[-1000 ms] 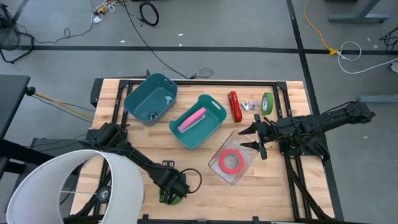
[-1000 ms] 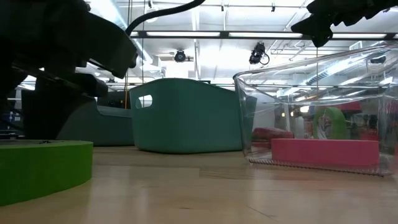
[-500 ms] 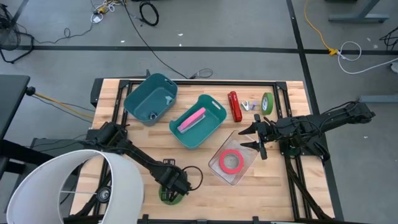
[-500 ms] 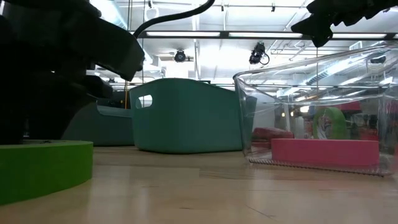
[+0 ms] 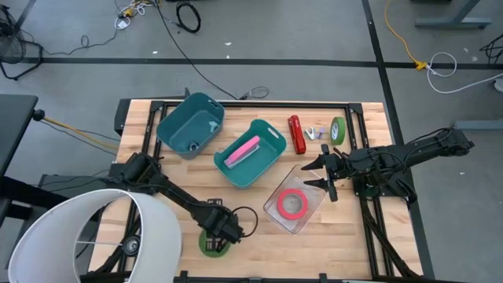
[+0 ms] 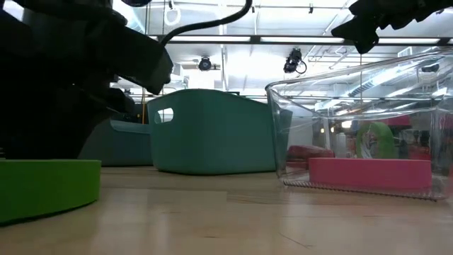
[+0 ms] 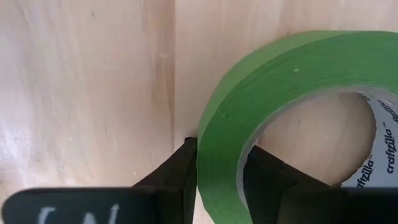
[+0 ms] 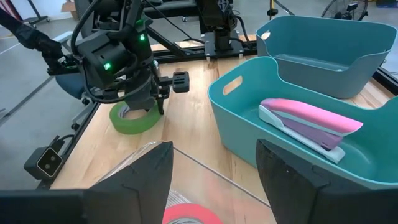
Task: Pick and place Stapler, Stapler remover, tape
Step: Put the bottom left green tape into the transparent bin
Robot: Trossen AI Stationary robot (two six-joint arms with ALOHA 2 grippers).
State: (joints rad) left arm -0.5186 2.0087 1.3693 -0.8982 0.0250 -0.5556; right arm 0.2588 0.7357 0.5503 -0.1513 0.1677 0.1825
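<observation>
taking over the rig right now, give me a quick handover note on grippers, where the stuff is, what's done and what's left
Left gripper: fingers straddle the wall of the green tape roll lying flat at the table's near edge; not lifted.
Right gripper: open, empty, hovering beside the clear bin.
Done: red tape roll in the clear bin; pink stapler in a teal bin.
Left: red stapler and a second green roll lie on the table's far side.
</observation>
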